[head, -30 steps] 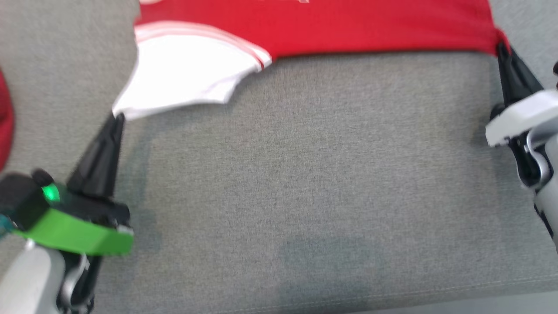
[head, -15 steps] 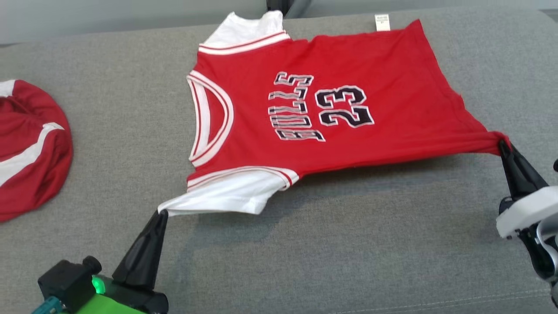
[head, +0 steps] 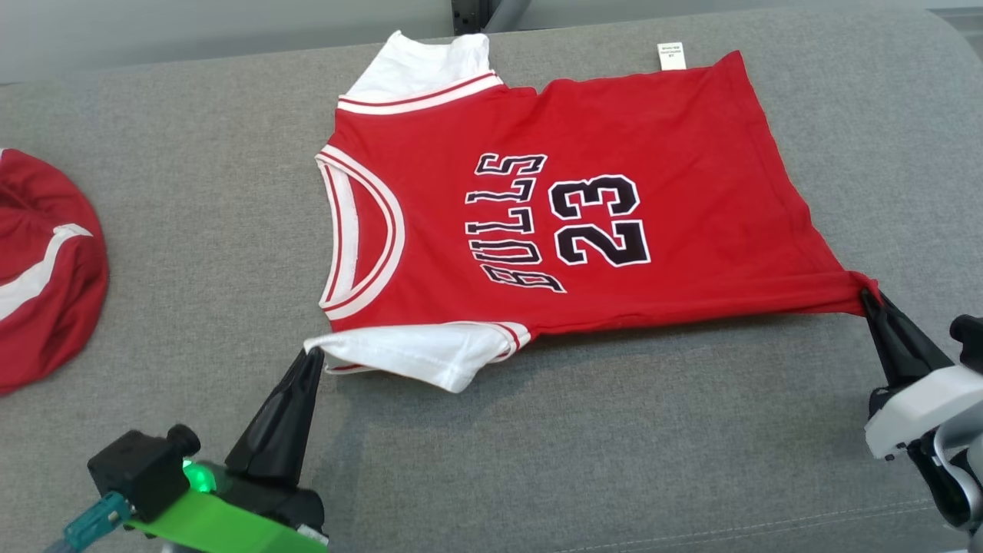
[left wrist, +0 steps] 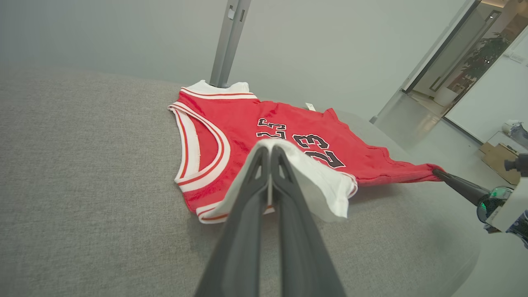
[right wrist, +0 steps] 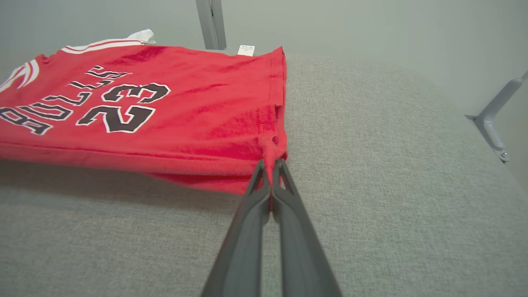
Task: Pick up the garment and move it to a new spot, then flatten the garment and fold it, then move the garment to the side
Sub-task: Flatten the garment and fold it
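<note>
The garment (head: 614, 130) is a red jersey with white sleeves and black "BULLS 23" lettering, spread face up on the grey cushion (head: 537, 461). My left gripper (head: 313, 355) is shut on the near white sleeve (head: 415, 353), which it holds slightly raised; the left wrist view shows the white cloth (left wrist: 313, 181) pinched between its fingers (left wrist: 247, 214). At the right, my right gripper (head: 868, 296) is shut on the garment's near hem corner (right wrist: 272, 148), pulling it into a point. The far edge of the garment (right wrist: 165, 53) lies flat.
A second red and white garment (head: 38, 269) lies bunched at the cushion's left edge. A metal post (left wrist: 229, 41) stands behind the cushion, and a bracket (right wrist: 491, 123) at its right end. Bare cushion lies between me and the jersey.
The head camera has tilted up, bringing the whole jersey into view. Both grippers keep their hold on sleeve and hem corner, and the jersey's near edge is being raised and carried away from me.
</note>
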Controlling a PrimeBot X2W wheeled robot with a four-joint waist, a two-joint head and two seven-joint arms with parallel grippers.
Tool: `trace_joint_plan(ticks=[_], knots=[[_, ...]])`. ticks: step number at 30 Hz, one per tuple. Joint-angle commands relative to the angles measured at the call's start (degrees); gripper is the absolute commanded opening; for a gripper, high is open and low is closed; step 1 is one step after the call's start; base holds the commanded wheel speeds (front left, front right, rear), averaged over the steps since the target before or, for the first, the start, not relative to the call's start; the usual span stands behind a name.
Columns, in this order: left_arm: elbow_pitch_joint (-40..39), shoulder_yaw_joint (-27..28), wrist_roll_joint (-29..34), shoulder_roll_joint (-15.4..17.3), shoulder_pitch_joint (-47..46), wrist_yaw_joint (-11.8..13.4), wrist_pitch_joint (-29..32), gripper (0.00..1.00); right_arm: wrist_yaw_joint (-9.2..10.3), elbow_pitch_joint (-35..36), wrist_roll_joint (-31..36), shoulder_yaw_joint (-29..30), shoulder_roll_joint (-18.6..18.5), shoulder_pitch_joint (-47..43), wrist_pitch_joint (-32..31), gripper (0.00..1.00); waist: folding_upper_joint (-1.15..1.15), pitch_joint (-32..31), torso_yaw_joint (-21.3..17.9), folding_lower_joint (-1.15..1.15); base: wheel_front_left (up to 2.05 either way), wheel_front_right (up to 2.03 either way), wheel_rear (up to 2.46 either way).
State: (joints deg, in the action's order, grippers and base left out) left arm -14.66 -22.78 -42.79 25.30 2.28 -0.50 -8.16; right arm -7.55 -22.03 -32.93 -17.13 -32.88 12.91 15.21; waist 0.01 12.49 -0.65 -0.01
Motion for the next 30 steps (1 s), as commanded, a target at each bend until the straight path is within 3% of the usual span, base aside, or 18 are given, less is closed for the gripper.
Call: trace_joint_plan(ticks=[1,14,28,29,30], knots=[[0.9,-0.1,-0.2,-0.6,-1.7,-0.3,0.0,0.00,0.11,-1.2,-0.4,-0.7,0.7,1.5,0.0,0.00,-0.01,0.8,-0.7,0.01,0.00,0.00,0.00],[16.9,0.3,2.0,-6.7,-21.1,-3.0,-3.7,0.00,0.11,-11.1,-1.5,-4.7,2.3,17.1,0.0,0.00,-0.01,6.0,0.0,0.01,0.00,0.00,0.00],[33.1,-0.8,4.2,-8.7,-36.1,-6.1,-6.1,0.00,0.11,-15.4,4.1,-4.4,4.3,27.9,0.0,0.00,-0.01,13.4,0.1,0.01,0.00,0.00,0.00],[33.8,-0.8,4.3,-8.8,-36.8,-6.1,-6.2,0.00,0.11,-15.9,4.1,-4.4,4.6,28.3,0.0,0.13,-0.01,13.7,0.1,0.01,0.00,0.00,0.00],[33.8,-0.8,4.3,-8.8,-36.8,-6.1,-6.2,0.00,0.11,-15.9,4.1,-4.4,4.6,28.3,0.0,0.13,-0.01,13.7,0.1,0.01,0.00,0.00,0.00]])
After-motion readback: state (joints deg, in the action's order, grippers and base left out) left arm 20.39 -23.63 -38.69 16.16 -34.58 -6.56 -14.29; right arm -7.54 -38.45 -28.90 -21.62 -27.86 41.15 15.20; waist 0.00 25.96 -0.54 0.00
